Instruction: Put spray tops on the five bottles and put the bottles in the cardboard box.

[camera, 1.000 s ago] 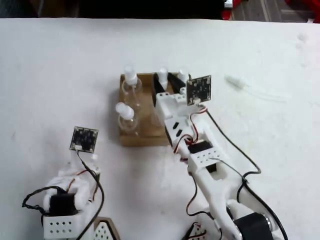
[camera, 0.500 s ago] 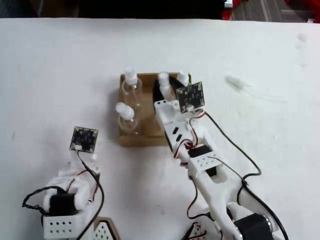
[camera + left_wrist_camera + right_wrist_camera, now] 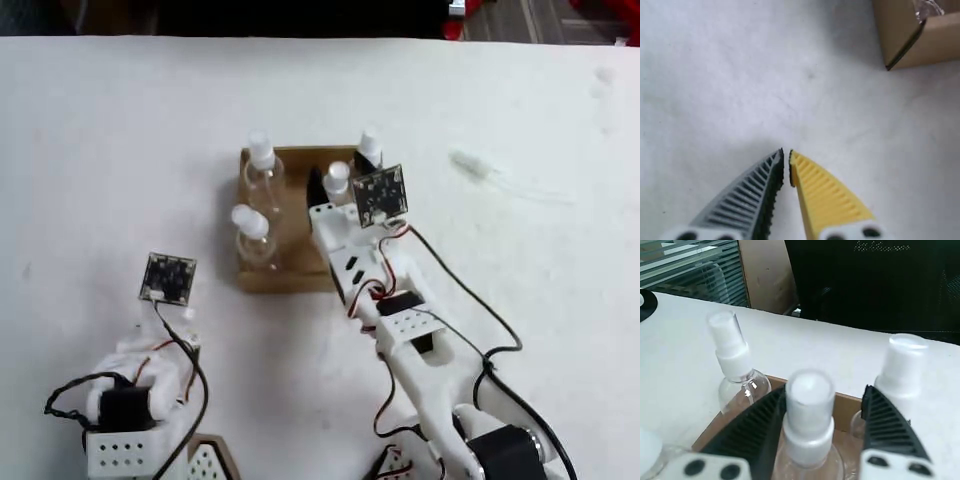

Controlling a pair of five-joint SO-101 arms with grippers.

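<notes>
The right gripper [image 3: 824,392], jaws spread wide, straddles 1 capped bottle [image 3: 809,412] in the cardboard box [image 3: 295,270] without clamping it; light, slick plastic, probably best gripped at the neck.

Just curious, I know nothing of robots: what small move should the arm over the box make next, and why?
Probably lift the right end effector straight up. It is open around a capped bottle standing in the cardboard box, so that bottle looks placed; rising should spare its neighbours.
</notes>
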